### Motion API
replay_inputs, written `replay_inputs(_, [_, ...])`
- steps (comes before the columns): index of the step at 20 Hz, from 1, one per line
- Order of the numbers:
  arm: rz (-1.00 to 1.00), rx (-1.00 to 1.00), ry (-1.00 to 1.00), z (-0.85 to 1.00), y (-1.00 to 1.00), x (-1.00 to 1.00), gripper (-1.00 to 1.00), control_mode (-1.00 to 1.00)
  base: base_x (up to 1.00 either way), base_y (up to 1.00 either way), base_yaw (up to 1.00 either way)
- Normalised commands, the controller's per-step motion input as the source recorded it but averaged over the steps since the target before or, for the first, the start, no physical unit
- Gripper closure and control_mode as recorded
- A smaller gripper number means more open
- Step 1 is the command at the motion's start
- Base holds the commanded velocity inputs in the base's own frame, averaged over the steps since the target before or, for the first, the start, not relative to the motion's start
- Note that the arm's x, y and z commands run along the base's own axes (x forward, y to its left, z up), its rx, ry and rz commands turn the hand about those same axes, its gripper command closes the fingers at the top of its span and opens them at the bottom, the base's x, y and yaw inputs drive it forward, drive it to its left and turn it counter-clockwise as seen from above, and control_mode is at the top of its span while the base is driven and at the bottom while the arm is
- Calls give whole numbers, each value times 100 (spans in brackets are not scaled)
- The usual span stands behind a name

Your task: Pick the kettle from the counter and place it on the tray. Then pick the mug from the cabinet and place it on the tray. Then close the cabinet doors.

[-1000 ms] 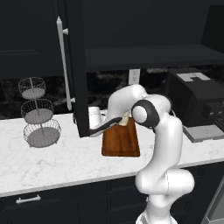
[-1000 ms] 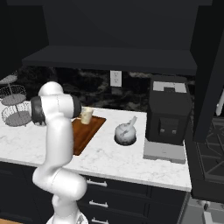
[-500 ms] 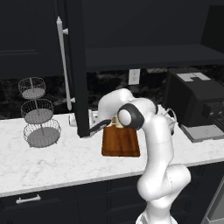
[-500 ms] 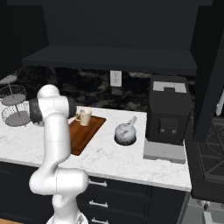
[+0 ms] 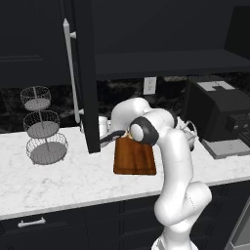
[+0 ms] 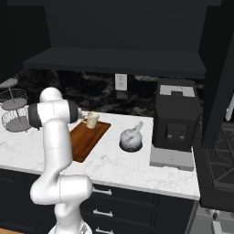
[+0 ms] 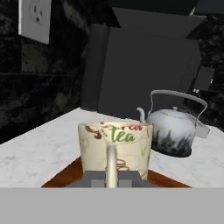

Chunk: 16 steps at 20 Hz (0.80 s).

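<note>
Here we see the gripper [image 7: 111, 177] clamped on the handle of the mug [image 7: 115, 148], the two dark fingertips pressed against either side of the thin handle in the hand view. The mug stands upright at the far end of the tray [image 6: 87, 138], near its back edge; whether its base touches the wood or hangs just above it, we cannot tell. In the right base view the mug [image 6: 92, 119] sits just beside the arm's wrist, over the tray's far short edge.

The kettle [image 6: 130, 138] stands on the counter [image 6: 119, 165], off the tray, between the tray's right edge and the black machine [image 6: 176, 120] toward the counter's right end. In the hand view the kettle [image 7: 174, 129] shows just behind and to one side of the mug, its wire handle arched upright.

In the left base view the tray [image 5: 135, 158] lies near the middle of the counter [image 5: 63, 183], partly hidden by the arm. A door [image 5: 85, 73] of the cabinet [image 5: 166, 36] stands open, edge-on to us, with its silver bar handle [image 5: 70, 68] facing left. A three-tier wire basket [image 5: 42, 128] stands toward the counter's left end, well apart from the tray.
</note>
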Motion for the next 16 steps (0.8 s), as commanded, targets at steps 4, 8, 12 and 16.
replay_inputs(4, [0, 3, -39, -53, 0, 0, 100, -100, 0, 0, 0])
replay_inputs(8, [0, 0, -31, -60, 1, 0, 100, -100, 0, 0, 0])
replay_inputs(12, [0, 0, -25, -63, 8, -11, 100, -100, 0, 0, 0])
replay_inputs(16, [0, 0, -13, -44, 15, -14, 100, -100, 0, 0, 0])
